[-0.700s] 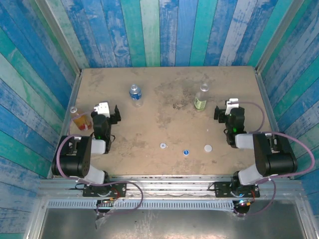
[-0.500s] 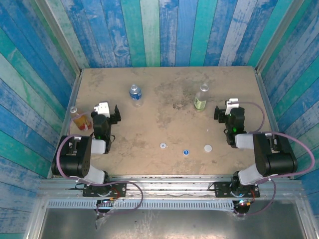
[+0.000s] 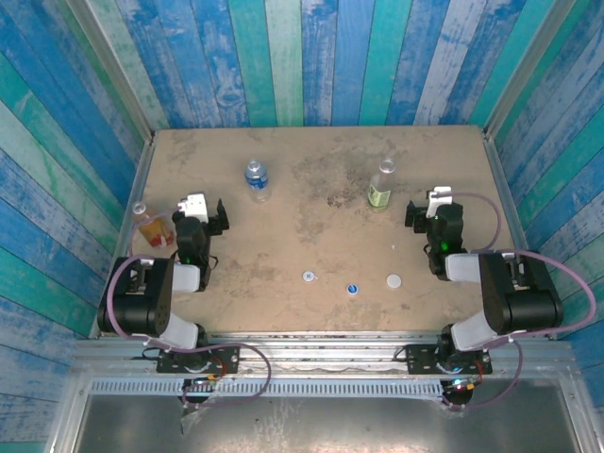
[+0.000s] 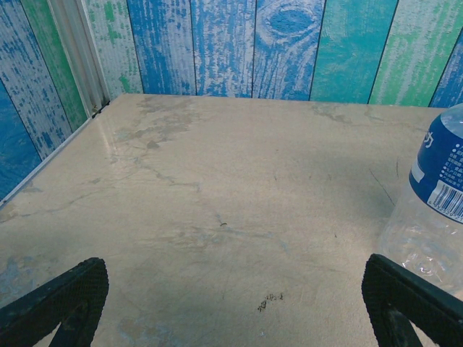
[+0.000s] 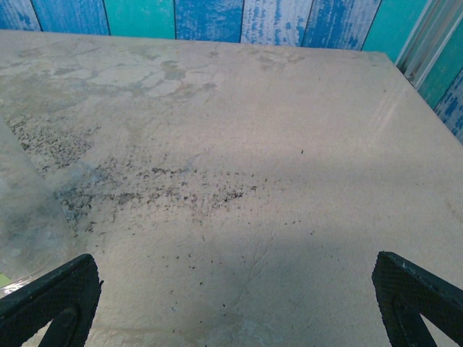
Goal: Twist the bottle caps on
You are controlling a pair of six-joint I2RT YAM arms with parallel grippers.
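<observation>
Three bottles stand uncapped on the table: a blue-label bottle (image 3: 257, 179) at the back left, a pale yellow-green one (image 3: 380, 189) at the back right, and an orange-liquid one (image 3: 151, 226) by the left edge. A white cap (image 3: 309, 276), a blue cap (image 3: 351, 289) and a pale grey cap (image 3: 394, 280) lie in a row near the front. My left gripper (image 3: 201, 209) sits open between the orange and blue-label bottles, and the blue-label bottle (image 4: 434, 210) shows just right of its fingers (image 4: 65, 296). My right gripper (image 3: 430, 206) is open, right of the yellow-green bottle (image 5: 22, 217).
Blue and green plank walls (image 3: 311, 57) close in the table (image 3: 311, 226) at the back and both sides, with metal rails along the edges. Bare tabletop lies between both pairs of open fingers. The arm bases stand at the near edge.
</observation>
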